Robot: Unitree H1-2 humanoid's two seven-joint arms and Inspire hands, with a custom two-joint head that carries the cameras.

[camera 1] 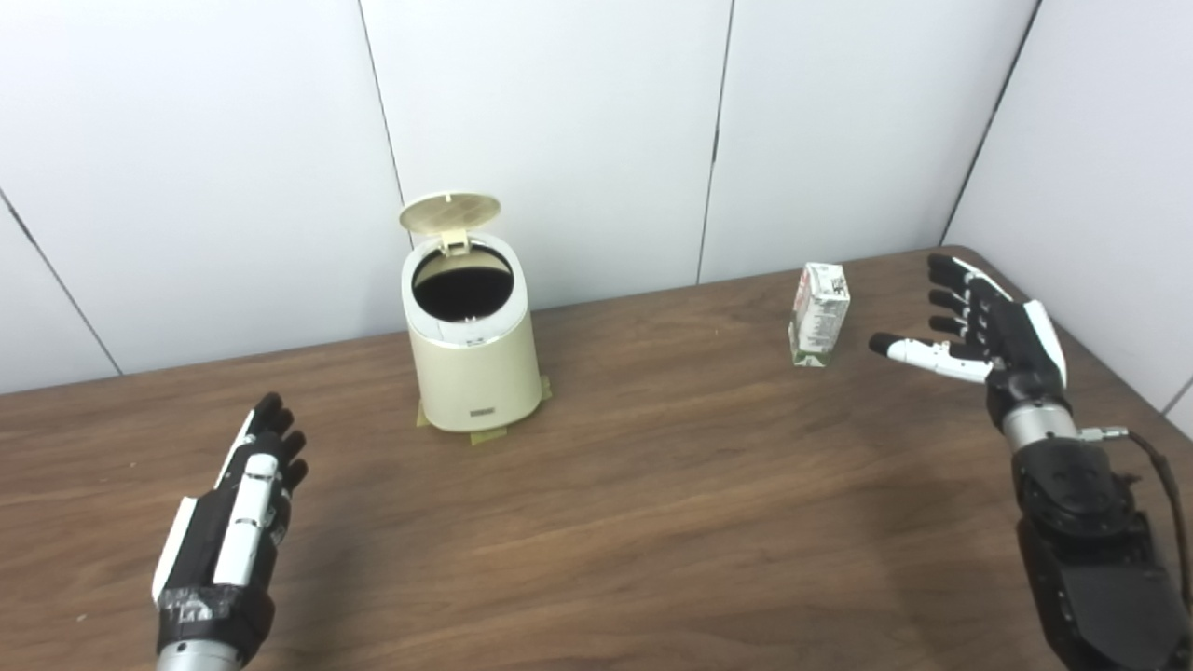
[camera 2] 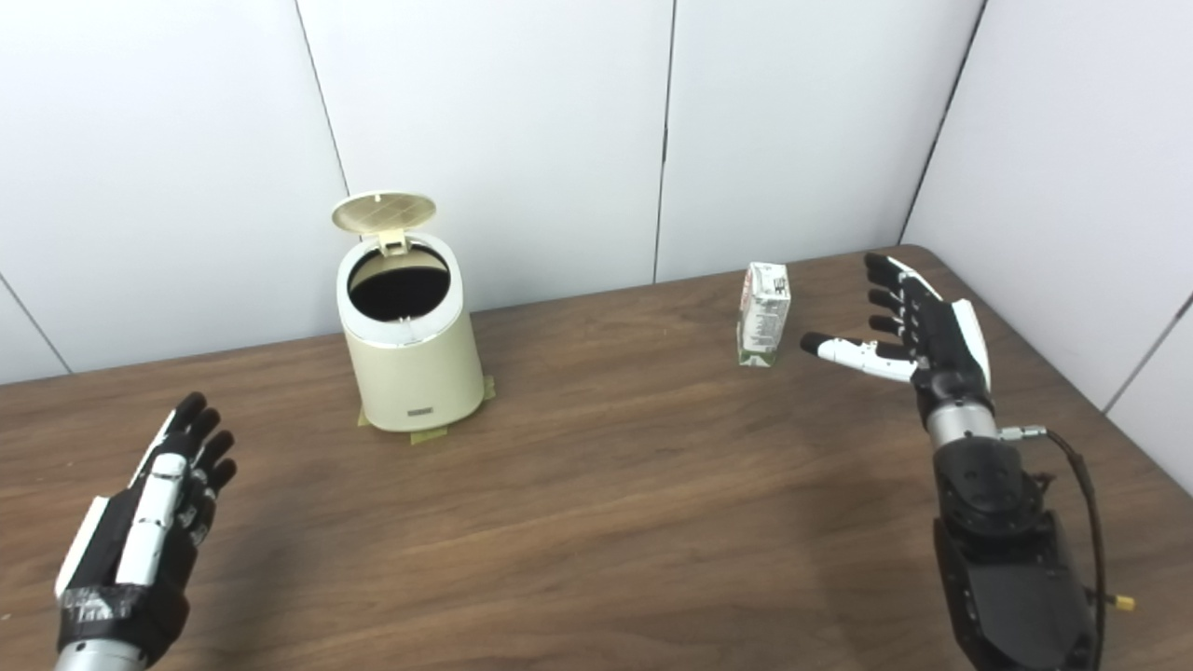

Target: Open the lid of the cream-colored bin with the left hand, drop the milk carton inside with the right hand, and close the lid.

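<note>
My table (camera 1: 652, 522) is dark brown wood, its grain running across from side to side, and soft, even light lies on its top without hard shadows. Right behind the table's far edge stands a white panelled wall (camera 1: 559, 140), split by thin dark seams, some upright and some slanted. At the table's rounded far right corner a second white wall (camera 1: 1100, 186) turns and runs along its right edge.
</note>
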